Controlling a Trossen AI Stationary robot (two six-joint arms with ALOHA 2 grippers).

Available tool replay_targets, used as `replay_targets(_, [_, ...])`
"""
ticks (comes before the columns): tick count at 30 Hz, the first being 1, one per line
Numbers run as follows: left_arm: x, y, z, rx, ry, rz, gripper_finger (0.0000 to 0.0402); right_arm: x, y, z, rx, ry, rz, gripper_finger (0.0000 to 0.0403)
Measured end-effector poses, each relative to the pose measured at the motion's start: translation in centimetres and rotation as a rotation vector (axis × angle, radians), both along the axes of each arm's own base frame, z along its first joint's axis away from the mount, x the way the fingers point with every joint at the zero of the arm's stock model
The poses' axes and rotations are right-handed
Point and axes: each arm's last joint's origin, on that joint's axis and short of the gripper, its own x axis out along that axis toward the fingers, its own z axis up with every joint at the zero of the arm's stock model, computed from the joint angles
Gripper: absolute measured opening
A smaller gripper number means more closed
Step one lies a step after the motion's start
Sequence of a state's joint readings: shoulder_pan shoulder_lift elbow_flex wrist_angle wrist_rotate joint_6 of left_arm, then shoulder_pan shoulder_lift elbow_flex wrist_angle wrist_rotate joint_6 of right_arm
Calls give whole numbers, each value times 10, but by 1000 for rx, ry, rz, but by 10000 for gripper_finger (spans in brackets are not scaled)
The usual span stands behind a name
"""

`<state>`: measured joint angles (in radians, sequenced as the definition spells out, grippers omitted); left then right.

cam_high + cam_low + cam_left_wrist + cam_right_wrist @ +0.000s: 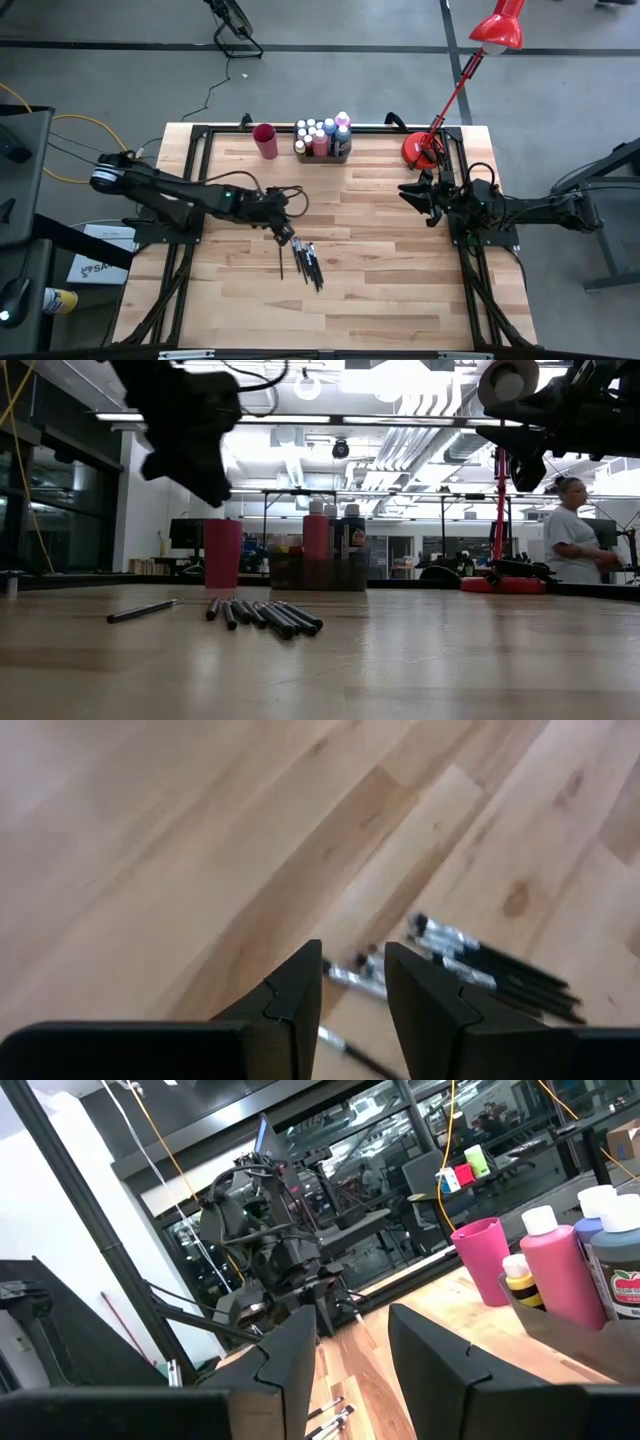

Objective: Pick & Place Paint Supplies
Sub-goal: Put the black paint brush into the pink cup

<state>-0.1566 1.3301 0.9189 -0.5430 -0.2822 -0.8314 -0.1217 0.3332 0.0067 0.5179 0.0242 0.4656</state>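
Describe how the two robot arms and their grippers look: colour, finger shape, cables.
Both arms are dark, near-black, jointed links with black cables looping along them. The left arm has a pale grey round joint near its base. The left gripper has two dark wedge-shaped fingers, each crossed by a thin seam. The right gripper matches: two broad, dark, tapering fingers.

Grey floor (330, 90) surrounds the wooden table (380, 280); bright ceiling lights (420, 380) overhead, dark windows (60, 510) on one side, a person (572, 545) standing beyond.
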Motion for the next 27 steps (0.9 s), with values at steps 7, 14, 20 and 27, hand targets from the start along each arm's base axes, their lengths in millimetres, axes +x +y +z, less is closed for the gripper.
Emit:
replay_targets(7, [35,4,-6,-91,65,71,109,0,0,-2,3,21,0,122])
replay_targets(14, [45,5,-30,-256,239,118,146,1,0,-4,6,46,0,122])
replay_targets(20, [41,4,-40,-318,333,221,213,1,0,-5,7,57,0,122])
replay_targets(27, [33,4,-42,-381,404,336,236,1,0,-6,7,61,0,122])
